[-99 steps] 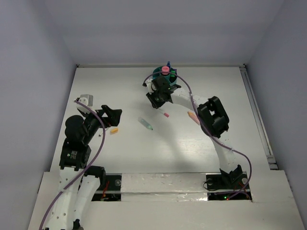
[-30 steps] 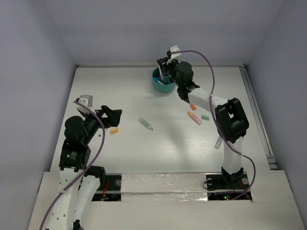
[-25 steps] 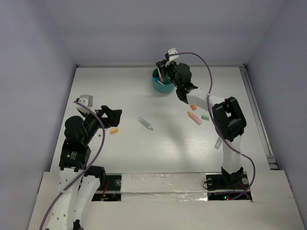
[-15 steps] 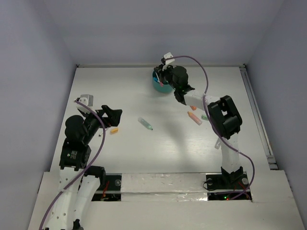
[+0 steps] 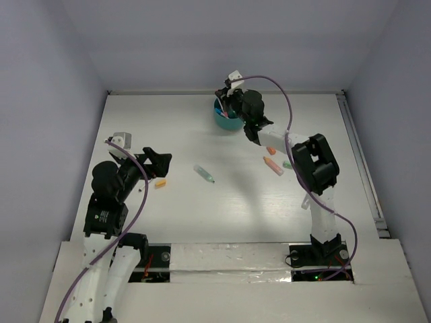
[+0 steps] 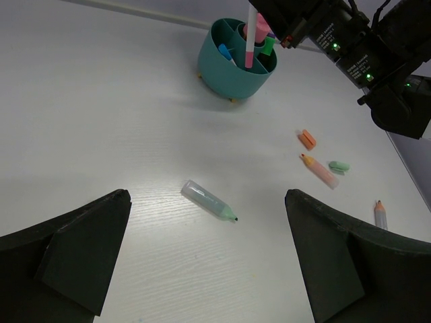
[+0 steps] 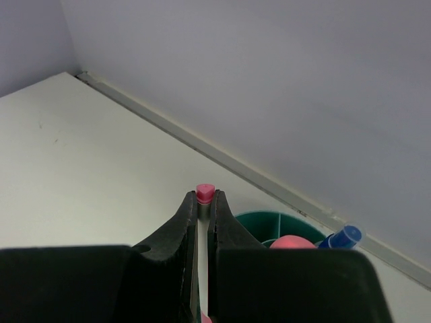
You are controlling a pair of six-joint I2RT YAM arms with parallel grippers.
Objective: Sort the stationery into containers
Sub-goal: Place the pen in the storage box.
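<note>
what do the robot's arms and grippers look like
The left arm and right arm have white links and black joints, each trailing a purple cable. The left gripper and right gripper have black wedge-shaped fingers. Green lights dot the right wrist.

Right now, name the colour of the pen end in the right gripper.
Pink; the pen shows best in the right wrist view.

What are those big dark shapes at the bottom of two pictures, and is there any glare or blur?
Left wrist view: the dark wedges are the open fingers of the left gripper, close to the lens; a pale glare patch lies on the table. Right wrist view: the right gripper fills the bottom, pinching a pink-tipped pen. Top view: soft shadows, nothing blurred.
</note>
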